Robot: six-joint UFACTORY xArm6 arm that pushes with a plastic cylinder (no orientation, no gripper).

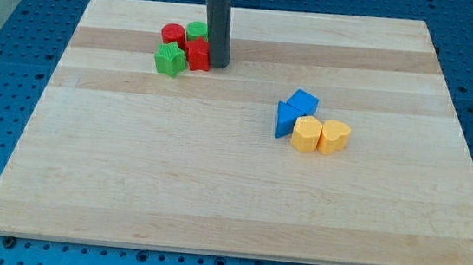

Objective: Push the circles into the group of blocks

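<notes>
A red circle (173,33) and a green circle (197,31) sit at the view's upper left, touching a green star block (169,59) and a red star block (198,55). My tip (219,64) stands just right of the red star block, touching or nearly touching it, below and right of the green circle. A second group lies right of centre: two blue blocks (303,101) (286,120), a yellow hexagon-like block (307,134) and a yellow heart-like block (334,137), all touching.
The blocks lie on a light wooden board (231,193). Around the board is a blue perforated table (10,41). The rod's upper part rises out of the view's top.
</notes>
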